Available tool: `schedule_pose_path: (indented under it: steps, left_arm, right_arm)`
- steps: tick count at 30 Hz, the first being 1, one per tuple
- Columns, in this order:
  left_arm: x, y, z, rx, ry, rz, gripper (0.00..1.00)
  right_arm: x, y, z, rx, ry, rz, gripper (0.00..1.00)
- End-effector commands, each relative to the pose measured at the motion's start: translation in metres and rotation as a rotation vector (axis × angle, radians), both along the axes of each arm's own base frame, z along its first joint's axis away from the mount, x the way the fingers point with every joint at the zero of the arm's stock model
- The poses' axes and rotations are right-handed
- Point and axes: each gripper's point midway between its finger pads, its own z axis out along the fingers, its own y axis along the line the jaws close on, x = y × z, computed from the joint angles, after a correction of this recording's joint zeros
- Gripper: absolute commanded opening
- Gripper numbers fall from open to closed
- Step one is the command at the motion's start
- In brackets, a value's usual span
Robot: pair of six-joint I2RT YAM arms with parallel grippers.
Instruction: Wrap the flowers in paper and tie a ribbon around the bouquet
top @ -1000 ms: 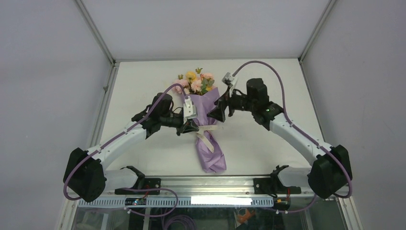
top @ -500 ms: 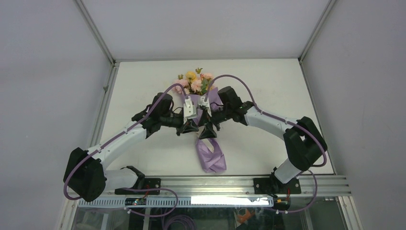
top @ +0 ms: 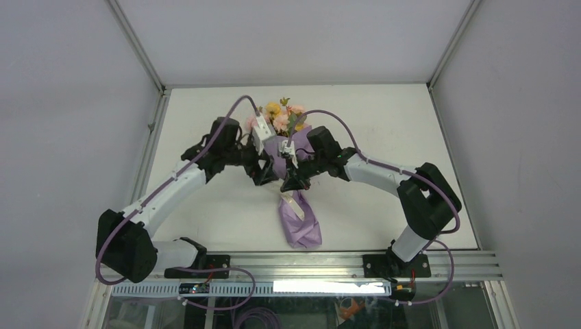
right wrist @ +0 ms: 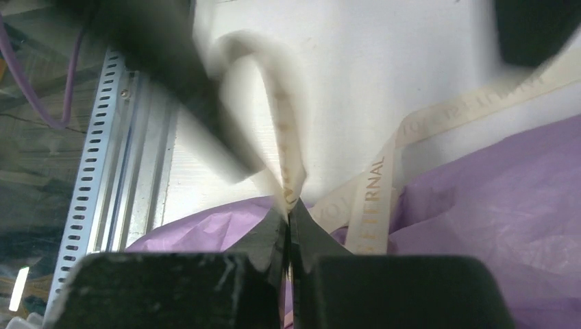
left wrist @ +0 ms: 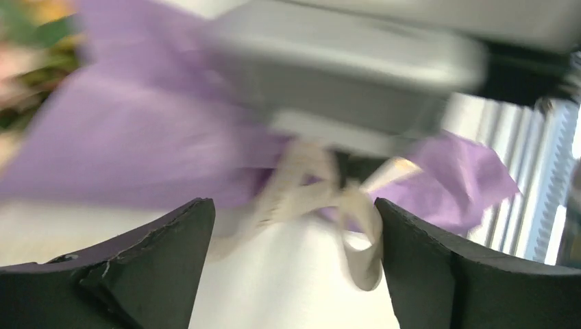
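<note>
Ribbon (right wrist: 373, 199) is lying limp across the bouquet (top: 299, 223) neck; right pincer (right wrist: 288, 223) is pinching one strand tight, left pincer (left wrist: 293, 226) is gaping empty just before it. Likely light and slippery: take it flat, near the wrap.

lilac bouquet (top: 299, 225) lies flat, cream ribbon (top: 295, 205) across it.

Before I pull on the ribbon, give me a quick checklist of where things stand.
1. Right gripper shut on the ribbon: ok.
2. Left gripper open, holding nothing: ok.
3. Paper wrapped around the flowers, blooms out at the far end: ok.
4. Bouquet lying on the table: ok.
5. Ribbon tied tight: cannot tell, the left wrist view is blurred.
</note>
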Motion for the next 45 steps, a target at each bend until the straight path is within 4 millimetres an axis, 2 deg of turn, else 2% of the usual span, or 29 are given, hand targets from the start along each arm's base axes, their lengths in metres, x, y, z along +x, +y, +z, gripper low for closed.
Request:
schedule_pose_path:
  steps: [1, 3, 4, 5, 6, 7, 8, 9, 10, 12, 15, 17, 20, 24, 26, 31, 36, 38, 41, 43, 45]
  left_arm:
    - [0.078, 0.072, 0.028, 0.062, 0.23, 0.594, 0.87]
    - [0.087, 0.116, 0.021, 0.169, 0.406, 0.858, 0.83]
    - [0.083, 0.132, 0.014, 0.236, 0.503, 0.955, 0.83]
    - [0.071, 0.144, 0.007, 0.308, 0.616, 1.021, 0.82]
    - [0.067, 0.139, 0.004, 0.308, 0.715, 1.026, 0.79]
    - [0.064, 0.122, 0.004, 0.258, 0.795, 0.953, 0.76]
    - [0.06, 0.095, 0.005, 0.16, 0.868, 0.798, 0.73]
    - [0.054, 0.07, 0.01, 0.061, 0.909, 0.607, 0.65]
    - [0.044, 0.051, 0.023, -0.043, 0.9, 0.384, 0.61]
    - [0.039, 0.047, 0.023, -0.08, 0.659, 0.105, 0.58]
    - [0.047, 0.049, -0.006, 0.109, 0.242, -0.134, 0.63]
    - [0.051, 0.052, -0.03, 0.234, 0.083, -0.265, 0.65]
    - [0.048, 0.054, -0.057, 0.282, -0.043, -0.426, 0.69]
    - [0.047, 0.061, -0.093, 0.364, -0.172, -0.583, 0.71]
    - [0.055, 0.06, -0.106, 0.389, -0.239, -0.598, 0.72]
    - [0.077, 0.054, -0.124, 0.467, -0.301, -0.566, 0.72]
    - [0.073, 0.05, -0.133, 0.54, -0.344, -0.592, 0.7]
    - [0.071, 0.05, -0.138, 0.571, -0.347, -0.599, 0.63]
    - [0.065, 0.051, -0.14, 0.581, -0.332, -0.595, 0.41]
    - [0.057, 0.053, -0.141, 0.582, -0.317, -0.602, 0.3]
    - [0.045, 0.053, -0.137, 0.576, -0.273, -0.611, 0.12]
  right_arm:
    - [0.026, 0.012, 0.02, 0.08, -0.071, -0.118, 0.0]
    - [0.037, 0.014, 0.022, 0.099, -0.088, -0.187, 0.0]
    - [0.042, 0.014, 0.022, 0.103, -0.096, -0.22, 0.0]
    - [0.047, 0.015, 0.024, 0.115, -0.101, -0.252, 0.0]
    - [0.048, 0.016, 0.024, 0.12, -0.1, -0.264, 0.0]
    - [0.048, 0.016, 0.023, 0.126, -0.093, -0.269, 0.0]
    - [0.048, 0.018, 0.024, 0.138, -0.087, -0.267, 0.0]
    - [0.046, 0.019, 0.024, 0.146, -0.078, -0.263, 0.0]
    - [0.046, 0.02, 0.024, 0.149, -0.071, -0.259, 0.0]
    - [0.047, 0.02, 0.022, 0.137, -0.065, -0.259, 0.0]
    - [0.051, 0.017, 0.019, 0.116, -0.067, -0.283, 0.0]
    - [0.053, 0.016, 0.021, 0.121, -0.065, -0.305, 0.0]
    - [0.055, 0.015, 0.028, 0.151, -0.07, -0.334, 0.0]
    - [0.057, 0.011, 0.028, 0.16, -0.068, -0.362, 0.0]
    - [0.058, 0.008, 0.025, 0.156, -0.06, -0.373, 0.0]
    - [0.062, 0.0, 0.022, 0.15, -0.059, -0.4, 0.0]
    - [0.067, -0.01, 0.02, 0.145, -0.06, -0.426, 0.0]
    - [0.069, -0.014, 0.019, 0.14, -0.06, -0.437, 0.0]
    - [0.07, -0.018, 0.019, 0.134, -0.062, -0.44, 0.0]
    - [0.07, -0.019, 0.019, 0.132, -0.061, -0.441, 0.0]
    - [0.071, -0.019, 0.017, 0.124, -0.055, -0.445, 0.0]
